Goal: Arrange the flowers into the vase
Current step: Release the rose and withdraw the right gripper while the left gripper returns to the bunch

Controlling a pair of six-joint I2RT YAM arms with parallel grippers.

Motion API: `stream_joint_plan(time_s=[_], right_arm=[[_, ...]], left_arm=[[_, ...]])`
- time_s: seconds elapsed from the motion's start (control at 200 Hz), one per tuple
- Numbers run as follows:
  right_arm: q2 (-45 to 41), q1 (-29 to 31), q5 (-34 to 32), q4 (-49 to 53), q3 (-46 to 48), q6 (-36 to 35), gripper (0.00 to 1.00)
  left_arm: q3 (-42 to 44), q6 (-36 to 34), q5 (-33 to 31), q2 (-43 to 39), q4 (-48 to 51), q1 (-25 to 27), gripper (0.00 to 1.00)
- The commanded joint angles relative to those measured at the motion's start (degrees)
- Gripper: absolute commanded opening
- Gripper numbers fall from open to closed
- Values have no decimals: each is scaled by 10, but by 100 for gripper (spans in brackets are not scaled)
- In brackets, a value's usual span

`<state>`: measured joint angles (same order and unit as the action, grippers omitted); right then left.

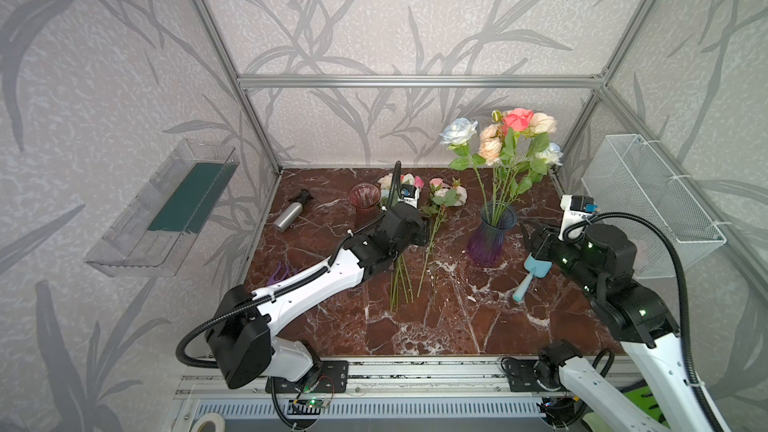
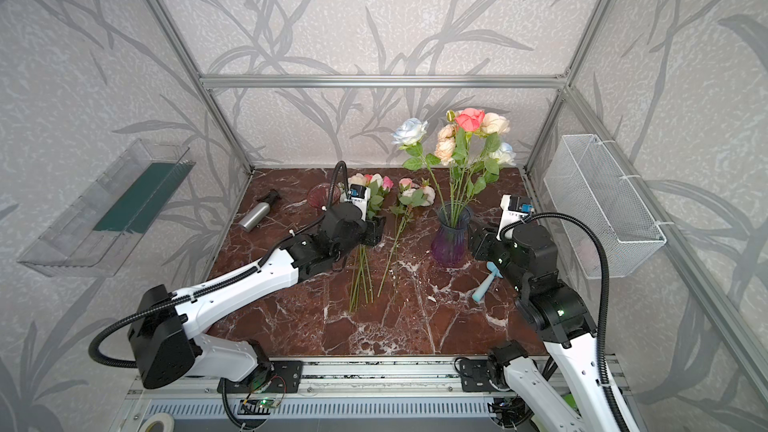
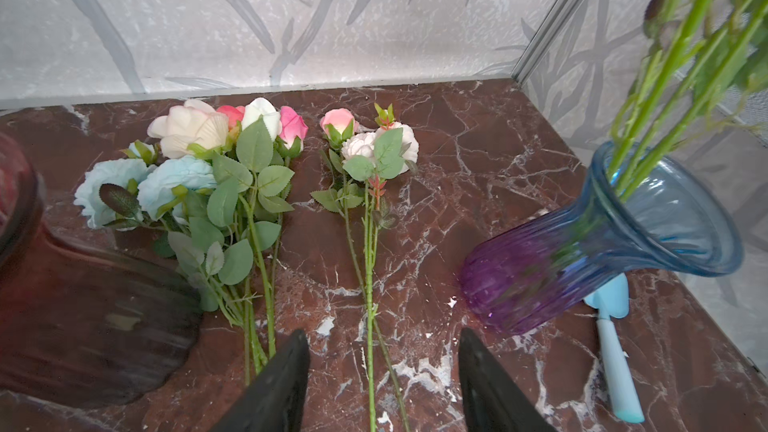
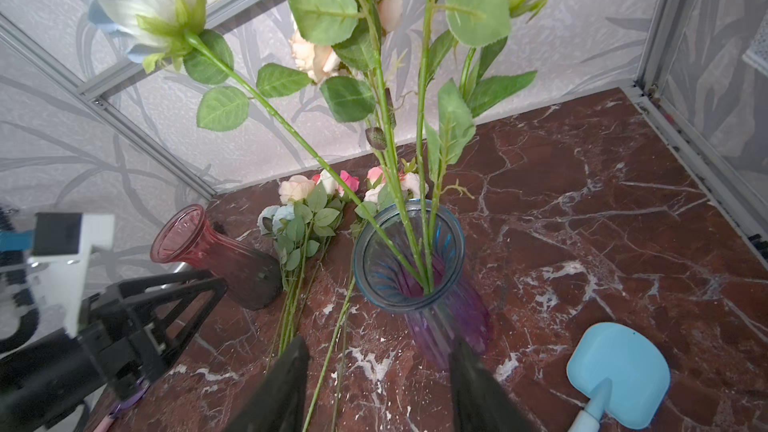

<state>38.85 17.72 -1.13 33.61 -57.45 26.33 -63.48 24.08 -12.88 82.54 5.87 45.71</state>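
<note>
At left gripper (image 3: 382,388): parted astride flowers (image 3: 368,276) lying lengthwise, heads pointing away. At right gripper (image 4: 380,388): parted, empty, vase (image 4: 465,322) just ahead.

Grey leaf-patterned walls (image 1: 374,14) enclose a red-brown marble tabletop (image 1: 415,326).
</note>
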Motion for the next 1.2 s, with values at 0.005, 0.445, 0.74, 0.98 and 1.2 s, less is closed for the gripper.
stream_joint_plan(time_s=[0.005, 0.445, 0.74, 0.98, 1.2], right_arm=[[-10, -2, -1, 37, -9, -2, 54], [-6, -2, -8, 43, -20, -5, 53], [2, -2, -4, 42, -10, -17, 54], [-1, -2, -5, 37, -9, -15, 53], [2, -2, -4, 24, 1, -31, 54]], left_arm=[[-10, -13, 2, 16, -8, -9, 56], [50, -52, 16, -29, -72, -19, 56], [31, -56, 25, -21, -39, -19, 58], [35, -63, 31, -61, -27, -18, 58], [-23, -52, -38, -5, 91, -11, 58]])
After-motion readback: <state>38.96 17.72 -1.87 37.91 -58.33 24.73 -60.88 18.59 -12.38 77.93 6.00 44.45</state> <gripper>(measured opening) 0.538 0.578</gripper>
